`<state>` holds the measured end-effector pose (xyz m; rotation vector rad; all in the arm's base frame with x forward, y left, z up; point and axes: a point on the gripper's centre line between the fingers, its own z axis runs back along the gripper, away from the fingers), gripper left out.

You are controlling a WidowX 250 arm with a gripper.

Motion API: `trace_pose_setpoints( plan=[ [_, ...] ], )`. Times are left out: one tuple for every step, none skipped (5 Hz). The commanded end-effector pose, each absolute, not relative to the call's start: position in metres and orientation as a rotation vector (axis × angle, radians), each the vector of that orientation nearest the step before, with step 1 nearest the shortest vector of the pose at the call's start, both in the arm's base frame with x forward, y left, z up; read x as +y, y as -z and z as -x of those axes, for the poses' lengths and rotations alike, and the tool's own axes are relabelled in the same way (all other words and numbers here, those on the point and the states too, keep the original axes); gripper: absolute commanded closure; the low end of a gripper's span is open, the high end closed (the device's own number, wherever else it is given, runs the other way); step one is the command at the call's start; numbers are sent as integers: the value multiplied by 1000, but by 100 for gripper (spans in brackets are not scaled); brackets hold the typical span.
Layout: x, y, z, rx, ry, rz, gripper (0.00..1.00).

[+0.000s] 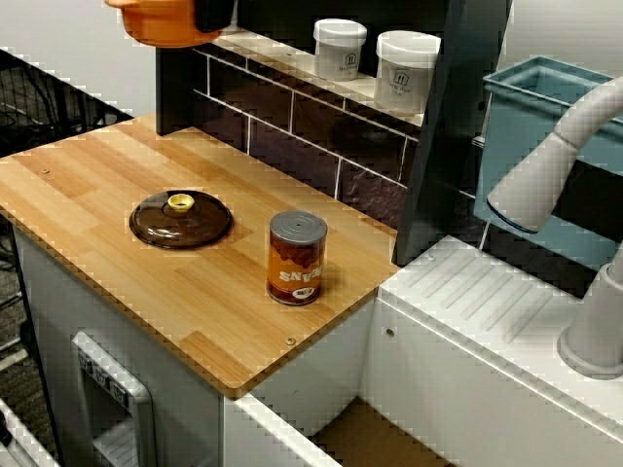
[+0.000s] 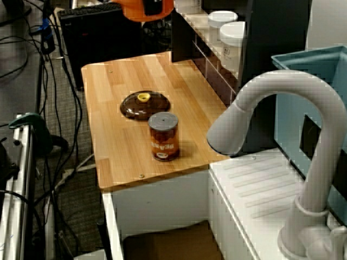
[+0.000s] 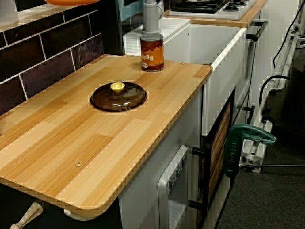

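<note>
- TOY KITCHEN: An orange pot [image 1: 161, 24] is held aloft at the top edge of the view facing the tiles. It hangs off the left end of the shelf [image 1: 292, 68], well above the table [image 1: 88, 175].
- The dark claw [image 1: 214, 12] is seen set over the pot's rim. Its jaws are cut off by the frame, yet it is judged to be closed on the pot, since nothing else is seen bearing it in the view over the tap.
- On the table below, a brown glass lid [image 1: 181, 218] with a yellow knob lies flat. A grey-topped can [image 1: 297, 258] stands upright near it, not touching it, toward the table's right end.
- Two white jars [image 1: 340, 47] stand on the shelf, to the right of the pot and apart from it.
- A firm pinch on the rim is called for, it is judged, as the pot hangs from one side and could tilt. It is best held level.
- Room is best left between the pot and both the shelf's end wall and the nearer jar, so that nothing is knocked.
- Whether anything lies inside the pot cannot be told.
</note>
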<state>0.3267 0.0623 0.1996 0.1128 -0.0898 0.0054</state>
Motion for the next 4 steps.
trace_pose_setpoints(
  plan=[
    [51,-220,-326,-37,13,-126,100],
    [48,-224,-320,-43,28,-119,100],
    [43,-229,-317,-19,41,-102,100],
    [37,-231,-313,-17,62,-85,100]
  ],
)
